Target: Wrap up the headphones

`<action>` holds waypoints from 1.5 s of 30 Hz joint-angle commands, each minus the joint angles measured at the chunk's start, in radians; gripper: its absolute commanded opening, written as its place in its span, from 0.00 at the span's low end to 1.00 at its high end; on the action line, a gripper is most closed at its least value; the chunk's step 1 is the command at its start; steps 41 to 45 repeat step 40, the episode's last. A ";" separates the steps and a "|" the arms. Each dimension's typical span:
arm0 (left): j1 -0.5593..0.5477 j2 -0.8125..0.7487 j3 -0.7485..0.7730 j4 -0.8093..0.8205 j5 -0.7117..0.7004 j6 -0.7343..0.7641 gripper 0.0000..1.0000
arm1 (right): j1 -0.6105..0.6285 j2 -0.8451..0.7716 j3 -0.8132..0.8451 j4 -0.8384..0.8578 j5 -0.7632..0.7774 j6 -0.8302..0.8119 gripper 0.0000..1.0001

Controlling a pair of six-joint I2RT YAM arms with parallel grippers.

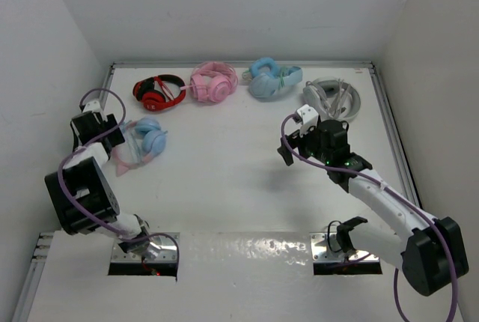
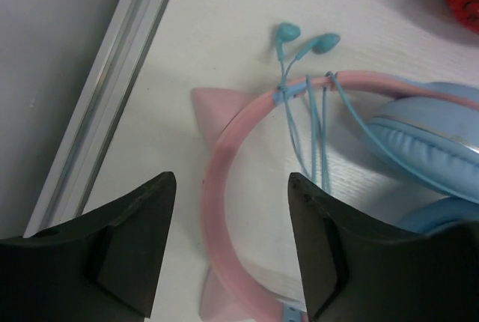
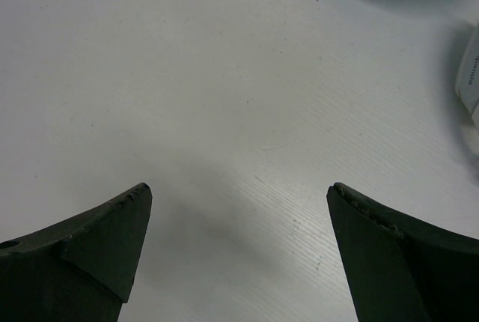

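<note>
**Left wrist cam: wrap looks partway done?**

Headphones (image 1: 144,141) sit on the left side of the tabletop (image 1: 224,180). Cable (image 2: 318,123) has a few turns round the pink headband (image 2: 217,187), but the bud ends stick out loose, so prob partway imo. Left hand (image 2: 230,180) hovers w/ fingers apart astride the band, gripping nothing. Right hand (image 3: 239,195) is spread too, well apart from them.

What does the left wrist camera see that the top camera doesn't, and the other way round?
Only the left wrist view shows two tiny teal earbuds and the thin cable looped over the headband. Only the top view shows the all-pink pair, the all-blue pair and the right gripper, open. Both show the cat-ear headphones and the open left gripper near them.
</note>
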 commanded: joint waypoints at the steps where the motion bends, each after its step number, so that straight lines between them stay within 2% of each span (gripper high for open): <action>1: 0.005 -0.104 0.002 -0.006 0.027 0.013 0.61 | 0.002 -0.024 0.012 0.028 -0.026 0.030 0.99; 3: 0.005 -0.147 0.028 -0.066 0.028 0.013 0.77 | 0.004 -0.023 0.035 0.002 -0.017 0.056 0.99; 5: 0.003 -0.193 0.052 -0.134 0.024 0.029 0.82 | 0.002 -0.015 0.056 -0.021 0.020 0.078 0.99; 7: 0.005 -0.243 0.063 -0.217 0.014 0.065 0.99 | 0.002 -0.021 0.075 -0.080 0.054 0.127 0.99; 12: 0.003 -0.351 0.022 -0.381 -0.054 0.164 1.00 | 0.004 -0.105 -0.020 -0.091 0.191 0.292 0.99; 13: 0.005 -0.351 0.022 -0.386 -0.081 0.187 1.00 | 0.002 -0.121 -0.035 -0.100 0.213 0.318 0.99; 14: 0.005 -0.351 -0.047 -0.387 -0.107 0.187 1.00 | 0.004 -0.153 -0.049 -0.126 0.236 0.361 0.99; 15: 0.005 -0.474 -0.093 -0.386 -0.127 0.229 1.00 | 0.002 -0.171 -0.077 -0.142 0.274 0.378 0.99; 18: 0.014 -0.515 -0.139 -0.349 -0.165 0.254 1.00 | 0.002 -0.245 -0.127 -0.194 0.315 0.409 0.99; 23: 0.014 -0.497 -0.187 -0.294 -0.188 0.268 1.00 | 0.002 -0.374 -0.213 -0.252 0.407 0.463 0.99; 27: 0.014 -0.460 -0.199 -0.252 -0.223 0.205 1.00 | 0.002 -0.424 -0.237 -0.285 0.428 0.467 0.99; 31: 0.014 -0.431 -0.182 -0.254 -0.246 0.187 1.00 | 0.002 -0.429 -0.234 -0.301 0.466 0.464 0.99; 45: 0.014 -0.474 -0.211 -0.237 -0.260 0.193 1.00 | 0.002 -0.434 -0.263 -0.282 0.490 0.466 0.99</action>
